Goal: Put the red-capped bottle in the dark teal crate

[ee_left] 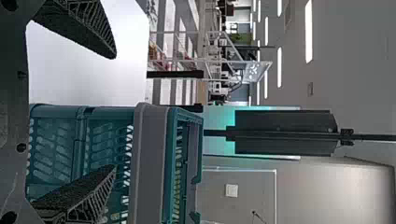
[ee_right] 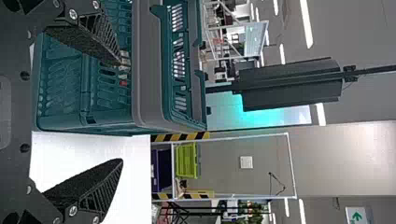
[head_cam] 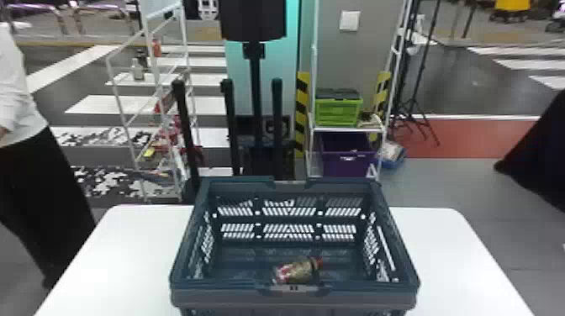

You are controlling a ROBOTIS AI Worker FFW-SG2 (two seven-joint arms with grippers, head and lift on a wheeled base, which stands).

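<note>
The dark teal crate stands on the white table, and the red-capped bottle lies on its side inside, near the crate's front wall, its cap toward the right. In the left wrist view my left gripper is open with nothing between its fingers, the crate beyond it. My right gripper is open and holds nothing in the right wrist view; the crate is beyond, and the bottle's red cap shows through the slots of its wall.
White table surface extends on both sides of the crate. Behind the table are a black stand and a white rack holding a green crate and a purple bin. A person stands at the far left.
</note>
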